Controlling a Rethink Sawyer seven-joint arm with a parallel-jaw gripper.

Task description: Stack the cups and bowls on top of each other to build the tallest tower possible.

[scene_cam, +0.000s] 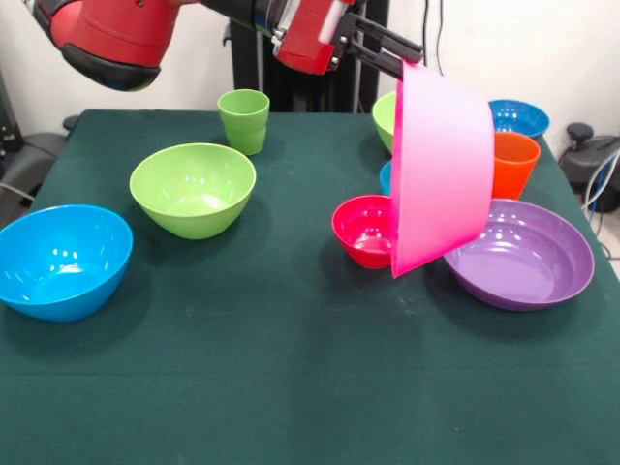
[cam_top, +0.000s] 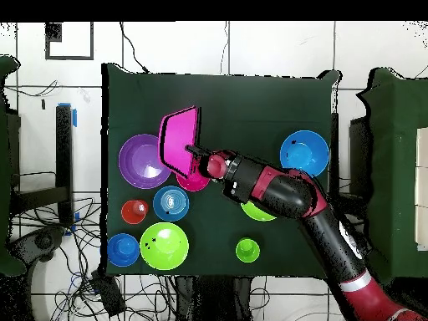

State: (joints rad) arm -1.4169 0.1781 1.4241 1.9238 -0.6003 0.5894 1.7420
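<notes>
Going left to right in the front view, a blue bowl (scene_cam: 64,260) sits near the table's left edge, then a lime green bowl (scene_cam: 193,188) and, behind it toward the far edge, the light green cup (scene_cam: 244,120), all upright and well apart. Right of centre the small red-pink bowl (scene_cam: 365,230) stands on the cloth, and just beside it the big pink bowl (scene_cam: 441,165) hangs tilted almost on edge, its upper rim pinched by the gripper (scene_cam: 392,53), whose jaws are closed on that rim. Its low edge looks to hang between the red-pink bowl and the wide purple bowl (scene_cam: 521,253), which lies near the right edge; whether it touches either cannot be told. Behind the pink bowl show the orange cup (scene_cam: 514,163), a second blue bowl (scene_cam: 518,117) by the far right corner, a sliver of a third blue bowl (scene_cam: 386,177) and part of another lime green bowl (scene_cam: 385,116). The step in hand seems to be setting the pink bowl onto a base, probably the purple one. To do it well, the bowl should be brought level before lowering, centred over the purple rim, and kept clear of the red-pink bowl and orange cup, since a rim pinch lets a broad bowl swing. Release should come only once it rests flat.
</notes>
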